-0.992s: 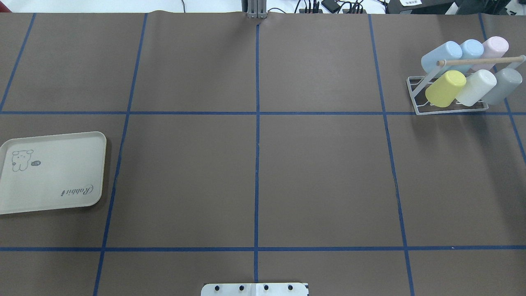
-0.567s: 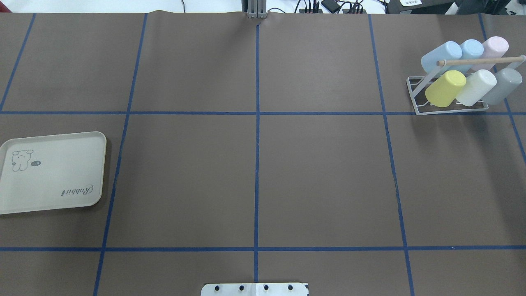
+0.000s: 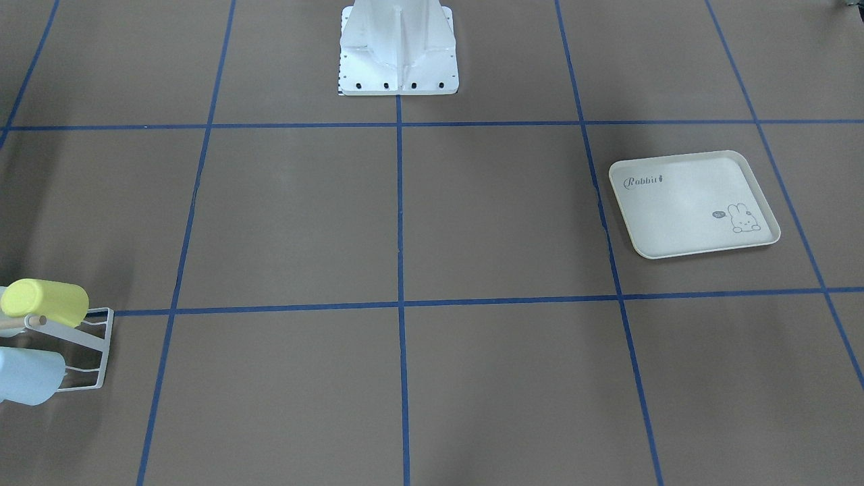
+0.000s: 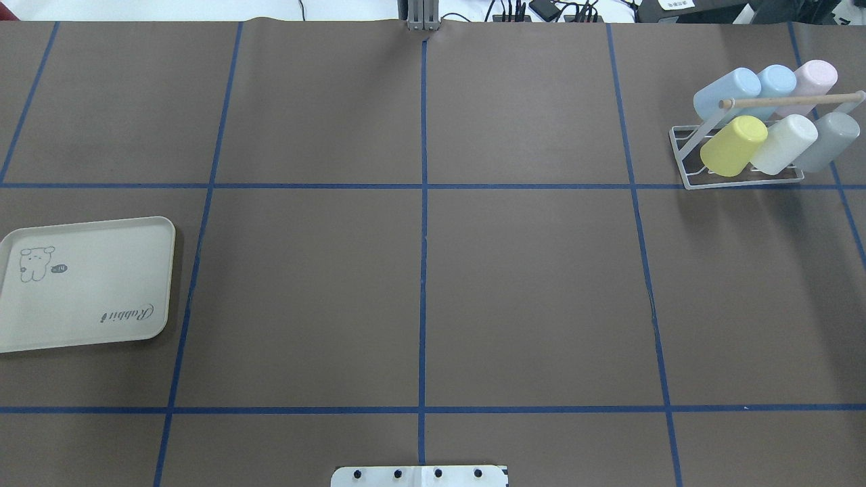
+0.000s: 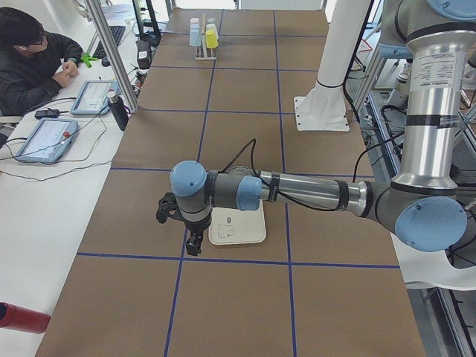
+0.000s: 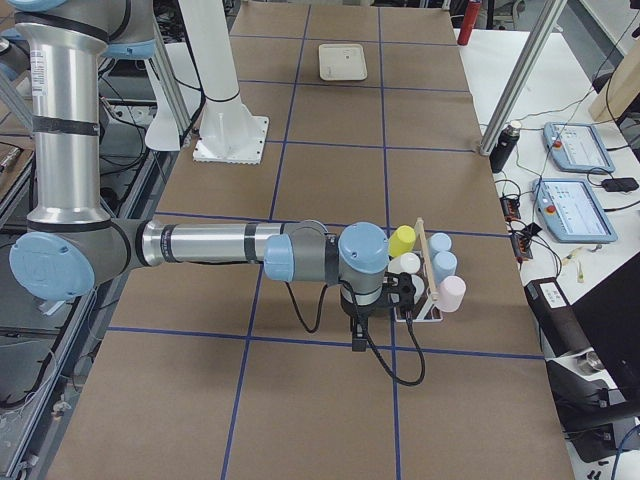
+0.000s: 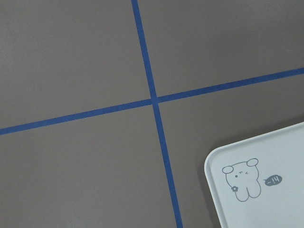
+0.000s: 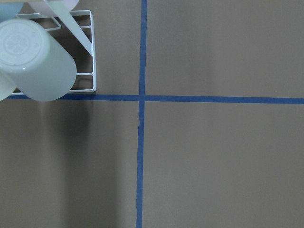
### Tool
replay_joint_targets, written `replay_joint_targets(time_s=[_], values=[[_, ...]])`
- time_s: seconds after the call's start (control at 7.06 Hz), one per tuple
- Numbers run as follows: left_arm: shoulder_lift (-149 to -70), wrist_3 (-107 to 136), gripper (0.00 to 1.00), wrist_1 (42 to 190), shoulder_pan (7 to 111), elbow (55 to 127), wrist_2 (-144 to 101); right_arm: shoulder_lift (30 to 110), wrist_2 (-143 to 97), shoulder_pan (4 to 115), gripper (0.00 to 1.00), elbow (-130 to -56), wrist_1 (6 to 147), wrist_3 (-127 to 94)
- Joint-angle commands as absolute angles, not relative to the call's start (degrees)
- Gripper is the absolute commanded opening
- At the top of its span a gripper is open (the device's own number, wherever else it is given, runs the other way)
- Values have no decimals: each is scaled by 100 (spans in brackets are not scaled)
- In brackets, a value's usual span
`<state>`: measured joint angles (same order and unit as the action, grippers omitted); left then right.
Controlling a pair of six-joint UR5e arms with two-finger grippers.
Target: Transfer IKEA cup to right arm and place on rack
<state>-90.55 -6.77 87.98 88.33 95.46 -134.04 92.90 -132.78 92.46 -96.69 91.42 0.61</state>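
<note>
The white wire rack (image 4: 682, 161) with its wooden rod stands at the table's far right and holds several cups: yellow (image 4: 733, 145), white, grey, two light blue and pink. No cup lies elsewhere. The right gripper (image 6: 356, 342) hangs over the table just beside the rack (image 6: 432, 312) and shows only in the exterior right view. The right wrist view shows the rack corner (image 8: 92, 57) and a pale cup (image 8: 35, 59). The left gripper (image 5: 193, 250) hangs beside the tray and shows only in the exterior left view. I cannot tell whether either gripper is open or shut.
The cream rabbit-print tray (image 4: 88, 297) lies at the table's left edge with nothing on it; its corner shows in the left wrist view (image 7: 266, 190). The robot's white base (image 3: 398, 47) stands at the near middle. An operator (image 5: 33, 59) sits at a side desk.
</note>
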Motion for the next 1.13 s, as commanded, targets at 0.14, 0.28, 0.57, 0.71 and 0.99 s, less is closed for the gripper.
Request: replay_joint_targets(time_s=[0.14, 0.28, 0.57, 0.71, 0.99], values=[[-9062, 260, 100, 8972, 8833, 9563, -13377, 9290, -13272, 9246, 100, -9686, 9149, 62], [-9062, 533, 100, 9156, 8833, 9554, -13368, 9290, -13280, 9246, 100, -9694, 9149, 62], [-9044, 562, 100, 9237, 8833, 9483, -13412, 9281, -13272, 9246, 100, -9686, 9149, 62], [-9044, 562, 100, 9237, 8833, 9492, -13412, 9273, -13263, 9246, 100, -9686, 9149, 62], [-9061, 571, 100, 9237, 8833, 9466, -13412, 9264, -13271, 9237, 100, -9677, 9149, 62]])
